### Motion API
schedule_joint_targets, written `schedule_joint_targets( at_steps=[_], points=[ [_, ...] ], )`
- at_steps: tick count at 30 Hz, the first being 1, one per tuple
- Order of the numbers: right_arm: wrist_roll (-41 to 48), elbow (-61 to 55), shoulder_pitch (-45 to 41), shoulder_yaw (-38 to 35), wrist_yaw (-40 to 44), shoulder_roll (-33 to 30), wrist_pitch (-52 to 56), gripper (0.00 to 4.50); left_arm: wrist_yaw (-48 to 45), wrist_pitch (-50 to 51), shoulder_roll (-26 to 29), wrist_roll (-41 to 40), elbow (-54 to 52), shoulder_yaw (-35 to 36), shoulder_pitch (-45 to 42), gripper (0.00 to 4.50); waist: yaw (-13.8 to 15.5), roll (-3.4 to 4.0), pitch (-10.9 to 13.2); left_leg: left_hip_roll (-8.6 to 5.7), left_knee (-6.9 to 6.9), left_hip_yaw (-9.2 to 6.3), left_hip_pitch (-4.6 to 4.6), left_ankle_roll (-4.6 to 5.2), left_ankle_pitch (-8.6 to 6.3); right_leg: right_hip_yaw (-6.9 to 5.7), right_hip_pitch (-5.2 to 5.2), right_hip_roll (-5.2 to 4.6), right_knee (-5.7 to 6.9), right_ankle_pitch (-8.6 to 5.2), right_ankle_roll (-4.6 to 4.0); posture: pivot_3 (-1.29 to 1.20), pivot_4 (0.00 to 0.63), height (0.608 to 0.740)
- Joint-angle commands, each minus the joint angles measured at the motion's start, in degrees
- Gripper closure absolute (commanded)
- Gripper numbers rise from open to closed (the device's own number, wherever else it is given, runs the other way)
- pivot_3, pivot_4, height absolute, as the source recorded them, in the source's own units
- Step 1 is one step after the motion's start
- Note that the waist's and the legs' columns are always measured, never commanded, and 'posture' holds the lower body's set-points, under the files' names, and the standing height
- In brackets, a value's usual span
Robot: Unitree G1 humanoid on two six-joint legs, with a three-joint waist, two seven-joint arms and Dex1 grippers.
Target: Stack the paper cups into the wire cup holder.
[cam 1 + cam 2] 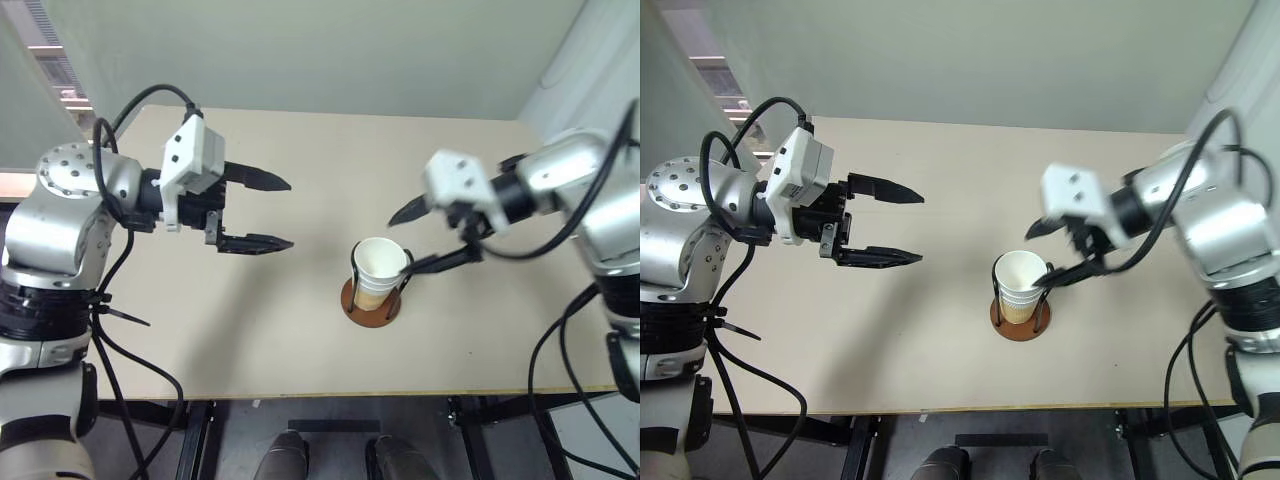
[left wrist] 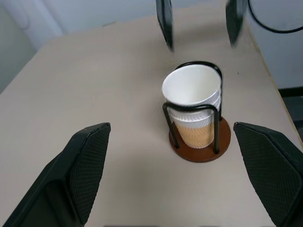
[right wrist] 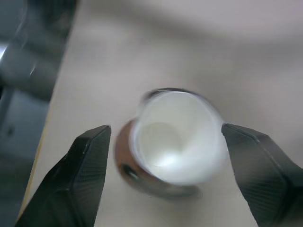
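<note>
The paper cups [image 1: 379, 268] sit nested in one stack inside the wire cup holder [image 1: 371, 311], which stands upright on the table right of centre. The left wrist view shows their white rims one above another [image 2: 191, 101], tan sides below, and black wire loops around them on the reddish-brown base [image 2: 204, 150]. My right gripper [image 1: 402, 244] hovers open just above and to the right of the stack, holding nothing; the cup mouth [image 3: 175, 137] lies between its fingers [image 3: 90, 161]. My left gripper [image 1: 288, 213] hangs open and empty well to the left, pointing toward the holder.
The beige table [image 1: 300, 340] has its front edge close to me and a wall behind its far edge. Black cables loop from both arms. Bare tabletop lies between my left gripper and the holder.
</note>
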Motion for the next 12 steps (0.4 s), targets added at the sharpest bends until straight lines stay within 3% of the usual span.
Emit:
schedule_joint_targets(
  at_steps=[1, 5, 12],
  points=[
    [3.37, -1.57, 4.46, -7.98, -3.26, -4.67, 6.94, 0.57, 2.37, 1.32, 2.50, -0.46, 0.37, 4.81, 0.83, 0.00, 0.01, -0.02, -0.01, 0.00, -0.05, 0.01, 0.01, -0.01, 0.00, 0.01, 0.00, -0.01, -0.03, 0.00, -0.01, 0.00, 0.150, 0.740],
    [7.00, -4.03, 13.17, -13.60, -6.16, -7.05, 10.66, 0.57, 6.25, 4.20, 5.13, -0.79, 0.21, 9.62, 4.63, 0.00, -0.13, -0.01, -0.01, 0.00, -0.32, 0.05, 0.14, -0.07, 0.04, 0.04, -0.02, 0.02, 0.00, -0.06, -0.09, 0.00, 0.150, 0.740],
    [10.16, -4.20, 13.32, -11.66, -10.24, -4.36, 10.75, 0.57, 9.30, 8.86, 7.93, -3.58, -4.77, 15.93, 14.14, 0.00, -1.11, 0.01, 0.00, 0.07, -0.43, 0.11, 0.37, 0.07, 0.02, 0.17, -0.08, 0.16, 0.28, -0.07, -0.09, 0.00, 0.150, 0.740]
  ],
)
